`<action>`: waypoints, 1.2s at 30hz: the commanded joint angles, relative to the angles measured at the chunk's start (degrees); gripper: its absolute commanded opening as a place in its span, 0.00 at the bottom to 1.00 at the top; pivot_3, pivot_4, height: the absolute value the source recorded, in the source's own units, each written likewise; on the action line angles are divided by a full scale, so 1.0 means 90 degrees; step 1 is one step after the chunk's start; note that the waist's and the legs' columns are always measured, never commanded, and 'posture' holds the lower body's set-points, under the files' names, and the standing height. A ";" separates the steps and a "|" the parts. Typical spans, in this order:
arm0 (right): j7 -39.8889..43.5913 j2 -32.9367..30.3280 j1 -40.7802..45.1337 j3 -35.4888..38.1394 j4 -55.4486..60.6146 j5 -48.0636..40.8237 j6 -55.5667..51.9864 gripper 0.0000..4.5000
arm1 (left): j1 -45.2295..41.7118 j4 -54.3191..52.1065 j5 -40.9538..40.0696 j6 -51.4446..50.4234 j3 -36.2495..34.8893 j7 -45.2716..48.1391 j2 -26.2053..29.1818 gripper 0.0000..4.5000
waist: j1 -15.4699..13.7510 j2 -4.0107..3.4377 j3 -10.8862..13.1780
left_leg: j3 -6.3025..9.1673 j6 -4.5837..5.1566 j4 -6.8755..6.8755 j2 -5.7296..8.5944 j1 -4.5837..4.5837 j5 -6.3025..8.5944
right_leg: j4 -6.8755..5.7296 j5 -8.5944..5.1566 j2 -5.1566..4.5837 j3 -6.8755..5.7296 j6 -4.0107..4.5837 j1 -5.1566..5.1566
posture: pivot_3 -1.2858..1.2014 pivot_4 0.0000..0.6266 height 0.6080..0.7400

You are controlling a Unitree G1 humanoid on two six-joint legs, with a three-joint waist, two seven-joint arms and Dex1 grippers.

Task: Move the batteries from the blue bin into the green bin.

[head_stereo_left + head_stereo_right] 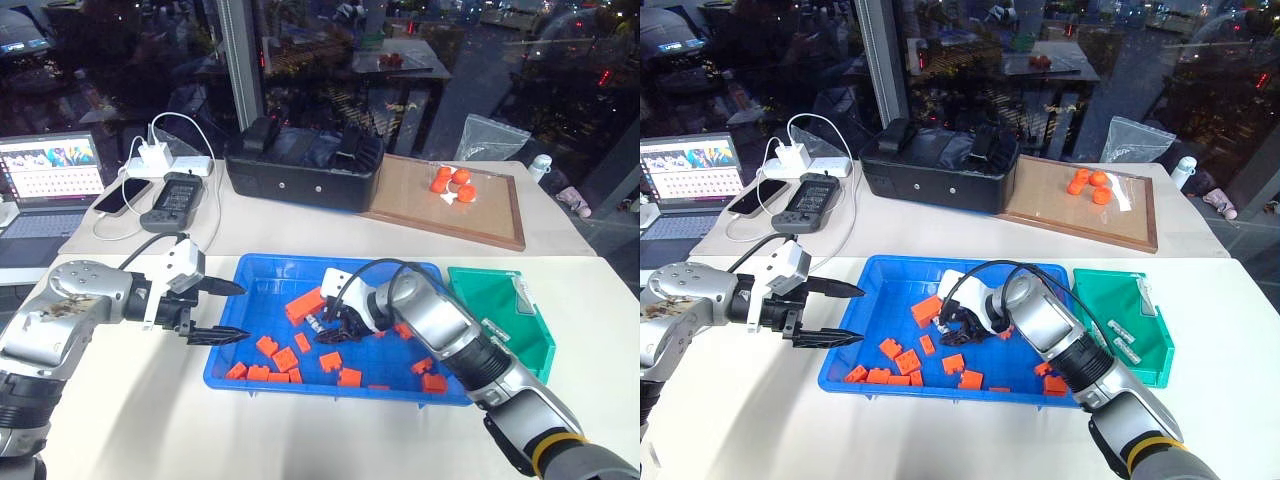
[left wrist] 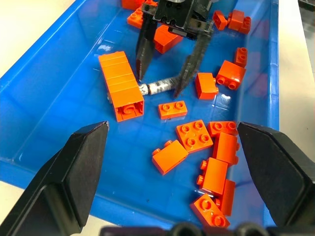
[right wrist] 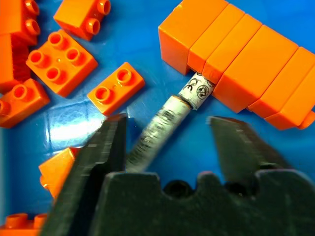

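Battery (image 3: pixel 162 123), centre of the right wrist view, lying on the blue bin (image 3: pixel 147 44) floor with its far end against a long orange block (image 3: pixel 246 64): white end label bears small round printed symbols, one resembling a crossed-out mark; a CE mark is legible beside them, and the printing along its body is too fine to read. Laptop (image 1: pixel 45 180), upper left of the left eye view: screen shows rows of coloured tiles, no text readable. Handheld device (image 1: pixel 172 200) beside it: screen markings too small to read.
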State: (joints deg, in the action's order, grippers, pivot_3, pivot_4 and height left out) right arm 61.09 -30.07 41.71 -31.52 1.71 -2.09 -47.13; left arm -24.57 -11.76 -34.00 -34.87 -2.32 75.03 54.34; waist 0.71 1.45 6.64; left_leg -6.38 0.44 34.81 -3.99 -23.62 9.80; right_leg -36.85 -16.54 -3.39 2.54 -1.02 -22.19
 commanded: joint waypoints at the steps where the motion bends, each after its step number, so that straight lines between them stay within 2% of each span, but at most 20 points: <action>1: 0.0107 -0.0215 0.0437 0.0779 0.0997 -0.0480 -0.0670 0.05 | -0.0202 -0.0018 -0.0146 0.0035 -0.0019 0.0070 -0.0135 1.00 | 0.0001 -0.0003 0.0002 | 0.0002 0.0000 0.0001 0.0000 -0.0012 0.0000 | -0.0002 0.0000 0.0001 0.0000 0.0000 -0.0008 | 0.52 0.24 0.97; 2: 0.0136 -0.0287 0.0491 0.0872 0.1153 -0.0571 -0.0811 0.05 | -0.0220 -0.0009 -0.0134 0.0051 0.0010 0.0091 -0.0163 1.00 | 0.0005 -0.0003 0.0002 | 0.0003 0.0000 0.0001 0.0000 -0.0014 -0.0001 | -0.0003 0.0000 0.0003 0.0000 -0.0001 -0.0009 | 0.52 0.24 0.97; 5: 0.0300 -0.1127 0.0677 0.1500 0.1442 -0.0766 -0.1087 0.05 | -0.0457 0.0224 -0.0018 0.0153 0.0224 0.0206 -0.0359 1.00 | -0.0007 -0.0003 0.0002 | 0.0005 0.0001 0.0000 0.0000 -0.0016 0.0000 | -0.0001 0.0000 0.0005 0.0000 -0.0001 -0.0009 | 0.52 0.24 0.97; 8: 0.0458 -0.2356 0.0592 0.2026 0.1283 -0.0704 -0.1058 0.05 | -0.0677 0.0477 0.0131 0.0307 0.0435 0.0305 -0.0563 1.00 | -0.0139 -0.0006 0.0004 | 0.0004 0.0000 0.0003 0.0003 -0.0013 0.0000 | 0.0017 -0.0001 -0.0001 -0.0013 -0.0003 -0.0014 | 0.52 0.24 0.97; 11: 0.0558 -0.3364 0.0284 0.2479 0.1056 -0.0734 -0.0950 0.05 | -0.0806 0.0674 0.0245 0.0451 0.0586 0.0417 -0.0705 1.00 | -0.0168 -0.0007 0.0004 | -0.0004 0.0000 -0.0003 0.0004 -0.0018 0.0001 | 0.0071 -0.0014 -0.0012 -0.0016 0.0021 -0.0011 | 0.52 0.24 0.97; 14: 0.0543 -0.3844 -0.0113 0.2789 0.0951 -0.0802 -0.0884 0.05 | -0.0876 0.0801 0.0342 0.0549 0.0672 0.0492 -0.0787 1.00 | -0.0130 -0.0006 0.0003 | -0.0009 0.0002 -0.0004 0.0004 -0.0024 0.0002 | 0.0079 -0.0014 -0.0015 -0.0006 0.0025 0.0008 | 0.52 0.24 0.97; 15: 0.0479 -0.4076 -0.0394 0.2768 0.0929 -0.0658 -0.0765 0.05 | -0.0902 0.0840 0.0373 0.0583 0.0706 0.0519 -0.0810 1.00 | -0.0095 -0.0007 0.0002 | -0.0009 0.0003 -0.0007 0.0002 -0.0025 0.0002 | 0.0077 0.0006 -0.0014 -0.0001 -0.0007 0.0007 | 0.52 0.24 0.97; 17: 0.0368 -0.4322 -0.0901 0.2708 0.1060 -0.0509 -0.0661 0.05 | -0.0946 0.0902 0.0424 0.0635 0.0749 0.0561 -0.0846 1.00 | -0.0068 -0.0012 0.0000 | -0.0004 0.0007 -0.0011 0.0000 -0.0025 0.0004 | 0.0072 0.0010 -0.0006 0.0002 -0.0007 0.0005 | 0.52 0.24 0.97; 19: 0.0210 -0.4115 -0.1227 0.2751 0.1321 -0.0680 -0.0855 0.05 | -0.0967 0.0947 0.0465 0.0662 0.0770 0.0578 -0.0854 1.00 | -0.0049 -0.0017 -0.0003 | -0.0001 0.0008 -0.0015 0.0000 -0.0024 0.0004 | 0.0068 0.0009 -0.0002 0.0001 -0.0007 0.0003 | 0.52 0.24 0.97; 24: -0.0258 -0.4006 -0.1682 0.2543 0.1105 -0.0322 -0.0480 0.05 | -0.0917 0.0954 0.0561 0.0631 0.0758 0.0517 -0.0800 1.00 | 0.0013 -0.0037 -0.0001 | 0.0004 0.0008 -0.0006 0.0003 -0.0022 0.0004 | 0.0059 0.0011 0.0001 0.0010 -0.0014 0.0002 | 0.52 0.24 0.97; 26: -0.0318 -0.3953 -0.1673 0.2565 0.1045 -0.0330 -0.0473 0.28 | -0.0878 0.0934 0.0597 0.0643 0.0748 0.0522 -0.0754 1.00 | 0.0005 -0.0038 0.0000 | 0.0002 0.0008 0.0002 0.0004 -0.0022 0.0003 | 0.0060 0.0012 0.0000 0.0010 -0.0019 0.0003 | 0.52 0.24 0.97; 28: -0.0301 -0.3978 -0.1578 0.2562 0.0955 -0.0332 -0.0405 0.40 | -0.0842 0.0903 0.0616 0.0639 0.0735 0.0515 -0.0706 1.00 | 0.0004 -0.0038 0.0000 | 0.0001 0.0008 0.0004 0.0004 -0.0022 0.0003 | 0.0063 0.0014 -0.0001 0.0011 -0.0022 0.0005 | 0.52 0.24 0.97; 33: -0.0129 -0.4132 -0.0765 0.2316 0.0846 -0.0099 -0.0124 0.79 | -0.0767 0.0940 0.0861 0.0661 0.0741 0.0334 -0.0549 1.00 | 0.0003 -0.0045 0.0002 | -0.0001 0.0008 0.0001 0.0004 -0.0023 0.0003 | 0.0064 0.0015 -0.0002 0.0014 -0.0022 0.0001 | 0.52 0.24 0.97; 36: 0.0146 -0.3612 0.0099 0.2106 0.1277 -0.0426 -0.0439 1.00 | -0.0711 0.1013 0.1041 0.0696 0.0733 0.0185 -0.0502 1.00 | 0.0040 -0.0049 0.0002 | -0.0002 0.0007 -0.0004 0.0001 -0.0022 0.0004 | 0.0063 0.0015 0.0000 0.0014 -0.0020 -0.0006 | 0.52 0.24 0.97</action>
State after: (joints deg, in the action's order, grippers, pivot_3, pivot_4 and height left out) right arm 60.73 -64.36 38.95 -11.85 9.41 -4.13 -50.42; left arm -30.94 -2.43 -25.68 -29.87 5.54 77.38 48.83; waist 1.07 1.00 6.66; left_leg -6.38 0.51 34.74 -3.99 -23.81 9.84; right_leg -36.28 -16.39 -3.35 2.71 -1.18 -22.25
